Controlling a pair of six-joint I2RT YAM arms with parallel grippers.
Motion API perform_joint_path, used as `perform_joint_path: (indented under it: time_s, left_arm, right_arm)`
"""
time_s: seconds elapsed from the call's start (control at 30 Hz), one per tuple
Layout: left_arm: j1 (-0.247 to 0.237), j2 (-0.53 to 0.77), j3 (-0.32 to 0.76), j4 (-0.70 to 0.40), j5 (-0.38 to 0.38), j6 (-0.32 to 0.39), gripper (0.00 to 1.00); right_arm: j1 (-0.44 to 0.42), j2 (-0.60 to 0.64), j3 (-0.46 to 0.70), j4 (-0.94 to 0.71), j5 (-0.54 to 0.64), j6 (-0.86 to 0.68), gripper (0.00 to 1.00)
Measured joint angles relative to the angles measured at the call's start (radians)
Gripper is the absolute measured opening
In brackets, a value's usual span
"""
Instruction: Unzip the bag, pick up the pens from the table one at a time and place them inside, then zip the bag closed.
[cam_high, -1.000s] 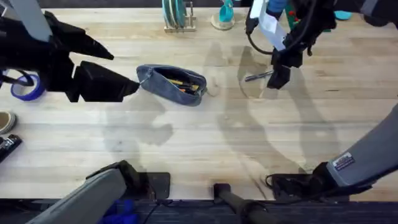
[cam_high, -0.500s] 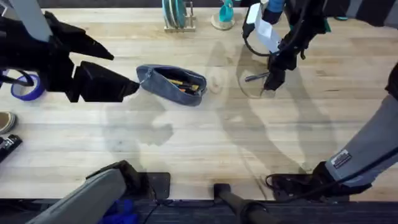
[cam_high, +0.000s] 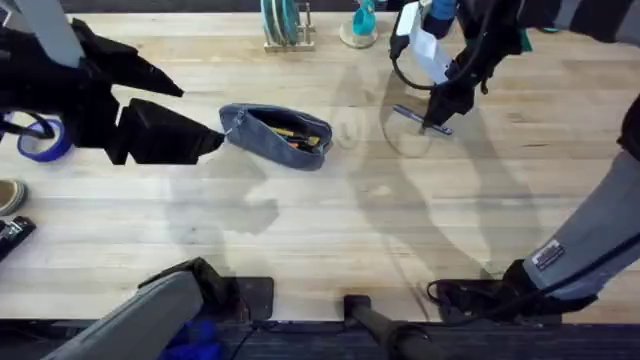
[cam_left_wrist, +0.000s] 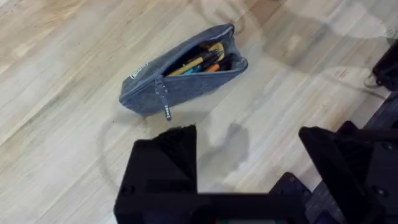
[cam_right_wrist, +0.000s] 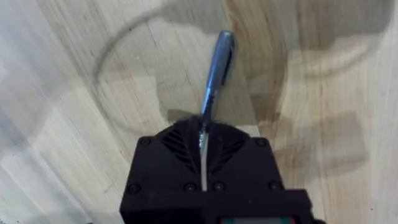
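Pale wooden planks make up the table (cam_high: 300, 240), and faint shadows of the arms are cast across its middle. At the far edge a small rack with teal plates (cam_high: 283, 25) is seen, and at the left edge a roll of blue tape (cam_high: 38, 140) is placed. The bag (cam_high: 277, 135), a blue-grey fabric pouch, is laid left of the centre of the table with its zipper opened, so that orange and yellow pens (cam_left_wrist: 202, 59) are visible inside it; in the left wrist view its small pull tab (cam_left_wrist: 165, 109) is hung over the near side. The left gripper (cam_high: 195, 140) is held just beside the left end of the bag, without touching it as far as can be told, and its black fingers (cam_left_wrist: 165, 168) are spread wide apart. To the right of the bag, well apart from it, the silver-grey pen (cam_high: 418, 118) is pinched near its middle by the right gripper (cam_high: 437, 117). In the right wrist view the fingers are pressed together on the pen (cam_right_wrist: 214, 71), and one end of it is pointed away from the gripper over the wood. Whether the pen is touching the table cannot be told.
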Motion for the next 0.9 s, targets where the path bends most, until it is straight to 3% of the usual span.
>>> perform_joint_path:
  time_s: [0.27, 0.9]
  left_arm:
    - [0.000, 0.000, 0.000, 0.000, 0.000, 0.000, 0.995]
    - [0.000, 0.000, 0.000, 0.000, 0.000, 0.000, 0.995]
  right_arm:
    - [0.000, 0.000, 0.000, 0.000, 0.000, 0.006, 0.030]
    - [0.003, -0.015, -0.007, -0.003, -0.003, 0.181, 0.031]
